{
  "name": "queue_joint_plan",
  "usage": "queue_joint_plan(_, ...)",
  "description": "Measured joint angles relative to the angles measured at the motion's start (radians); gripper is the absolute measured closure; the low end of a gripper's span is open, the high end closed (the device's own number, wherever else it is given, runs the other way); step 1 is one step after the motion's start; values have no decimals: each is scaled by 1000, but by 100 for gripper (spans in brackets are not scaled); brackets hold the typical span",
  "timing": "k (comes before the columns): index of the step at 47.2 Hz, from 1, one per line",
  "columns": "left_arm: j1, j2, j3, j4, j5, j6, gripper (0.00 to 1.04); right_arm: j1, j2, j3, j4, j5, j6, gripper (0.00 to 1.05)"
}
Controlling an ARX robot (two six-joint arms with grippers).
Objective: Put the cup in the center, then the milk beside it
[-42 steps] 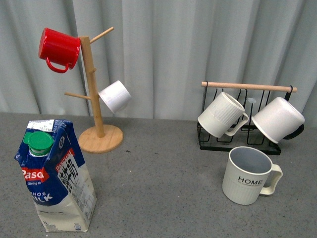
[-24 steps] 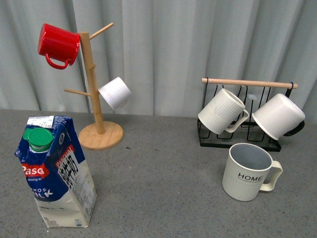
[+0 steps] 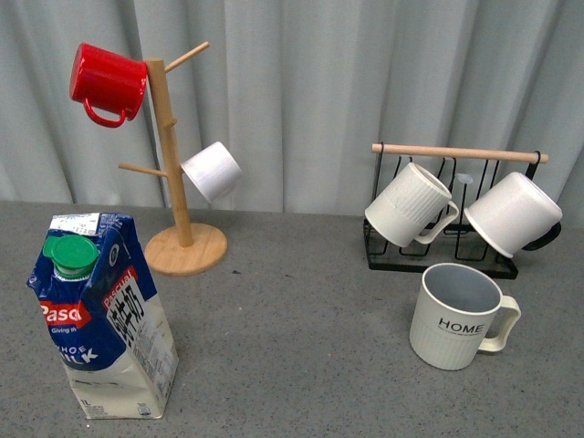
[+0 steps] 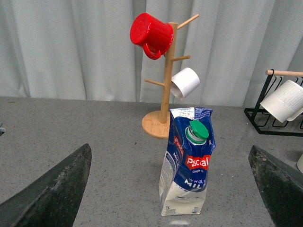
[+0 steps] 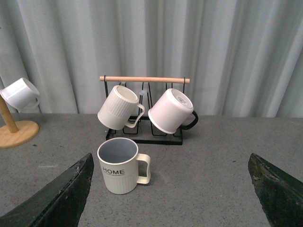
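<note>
Two grippers are hanging open over the grey table (image 3: 301, 356).
The left gripper (image 4: 169, 147) and the right gripper (image 5: 170, 155) are each holding their fingers wide apart, gripping nothing. The cup (image 3: 453, 319) is standing upright at the table's right, just in front of the black wire rack (image 3: 438, 263); the milk (image 3: 105, 319) is standing upright at front left, well apart from it, near the wooden mug tree (image 3: 171, 164).

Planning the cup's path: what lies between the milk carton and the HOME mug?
Nothing: bare grey tabletop between milk carton and HOME mug, front view.
</note>
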Motion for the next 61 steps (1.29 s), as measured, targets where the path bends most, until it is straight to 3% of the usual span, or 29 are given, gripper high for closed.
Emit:
queue_joint_plan(46, 0, 0, 0, 0, 0, 0, 7, 7, 6, 2, -10, 24, -16, 9)
queue_joint_plan(50, 0, 0, 0, 0, 0, 0, 7, 61, 108, 26, -62, 192, -151, 9)
queue_joint_plan(56, 0, 0, 0, 0, 0, 0, 7, 88, 283, 50, 1, 177, -180, 9)
queue_joint_plan(61, 0, 0, 0, 0, 0, 0, 7, 83, 506, 98, 153, 117, -159, 9)
